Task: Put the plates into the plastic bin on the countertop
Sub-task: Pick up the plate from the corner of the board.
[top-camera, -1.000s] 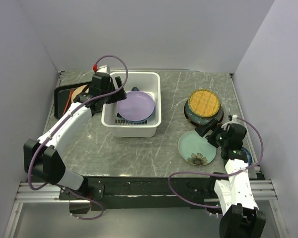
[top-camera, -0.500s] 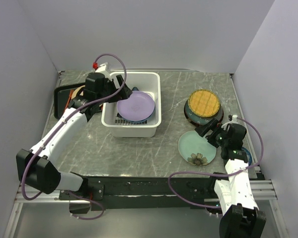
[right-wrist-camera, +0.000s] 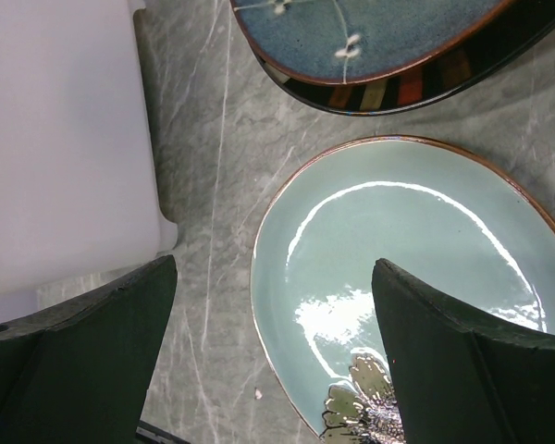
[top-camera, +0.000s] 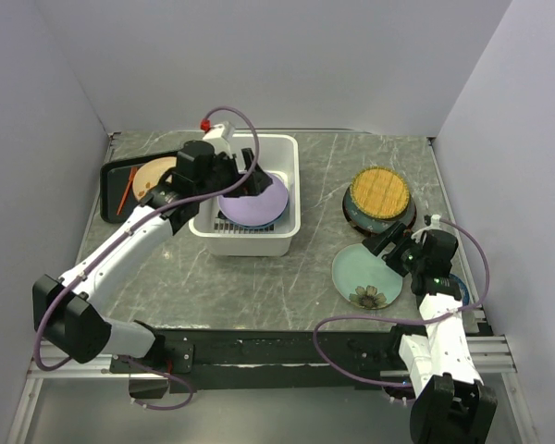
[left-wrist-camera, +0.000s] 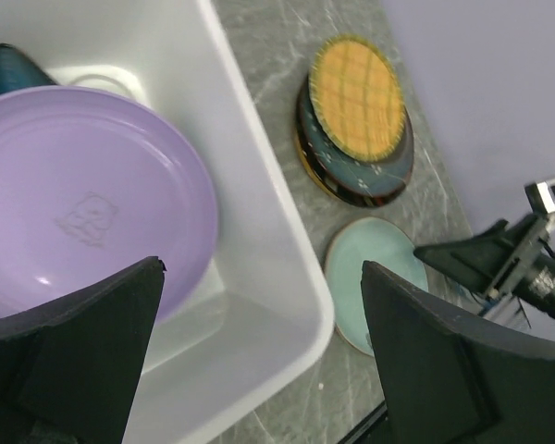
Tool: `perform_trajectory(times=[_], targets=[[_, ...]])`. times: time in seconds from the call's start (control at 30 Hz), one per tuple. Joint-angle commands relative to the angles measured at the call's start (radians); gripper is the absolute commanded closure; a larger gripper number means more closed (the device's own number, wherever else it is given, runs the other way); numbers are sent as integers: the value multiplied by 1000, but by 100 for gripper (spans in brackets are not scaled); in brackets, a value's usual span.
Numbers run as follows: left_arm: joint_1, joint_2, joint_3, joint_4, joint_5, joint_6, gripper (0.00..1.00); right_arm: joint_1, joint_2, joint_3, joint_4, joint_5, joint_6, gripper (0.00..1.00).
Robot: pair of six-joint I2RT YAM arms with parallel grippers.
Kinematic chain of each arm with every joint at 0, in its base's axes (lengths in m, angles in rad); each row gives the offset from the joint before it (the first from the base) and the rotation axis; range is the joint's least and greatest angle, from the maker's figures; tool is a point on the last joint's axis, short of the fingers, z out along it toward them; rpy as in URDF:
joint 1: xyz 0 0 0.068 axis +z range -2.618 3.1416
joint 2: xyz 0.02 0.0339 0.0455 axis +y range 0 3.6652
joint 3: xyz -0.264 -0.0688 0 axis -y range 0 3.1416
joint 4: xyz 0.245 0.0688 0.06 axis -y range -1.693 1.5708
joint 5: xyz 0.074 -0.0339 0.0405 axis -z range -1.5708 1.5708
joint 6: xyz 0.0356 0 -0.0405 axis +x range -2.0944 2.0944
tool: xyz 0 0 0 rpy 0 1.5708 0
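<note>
The white rectangular plastic bin point(top-camera: 292, 190) stands on the grey-green marbled stone surface point(top-camera: 259, 287), left of centre. Inside it lies a round lavender plate point(top-camera: 255, 205), roughly flat on top of a blue one. A dark teal pointed piece point(left-wrist-camera: 5, 69) shows from beneath the plate's far side (too little of it to tell what it is). The left pincer point(top-camera: 250, 180) hangs over the bin above the lavender plate. Its two fingers are spread wide and have hold of nothing.

To the right, well apart from the bin, a yellow woven-look plate point(top-camera: 380, 192) sits on top of a larger dark teal plate point(top-camera: 355, 215). Just in front of that stack a pale green plate point(top-camera: 365, 276) with a flower motif lies flat on the surface. The right pincer point(top-camera: 388, 245) hovers over the rim of this plate. Its fingers are also spread wide, and nothing is between them.

At the far left a flat black tray point(top-camera: 111, 176) carries a tan plate point(top-camera: 157, 171), partly hidden by the left arm.
</note>
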Motion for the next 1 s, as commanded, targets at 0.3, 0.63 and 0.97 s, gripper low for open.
perform_trajectory(times=[0.3, 0.63, 0.97], targets=[[-150, 69, 94, 98, 93, 45, 9, -4, -4, 33, 33, -9, -3, 7], [-244, 177, 146, 109, 81, 22, 12, -4, -4, 28, 19, 24, -11, 7], [-324, 322, 216, 129, 95, 1, 14, -4, 2, 28, -10, 79, -20, 7]])
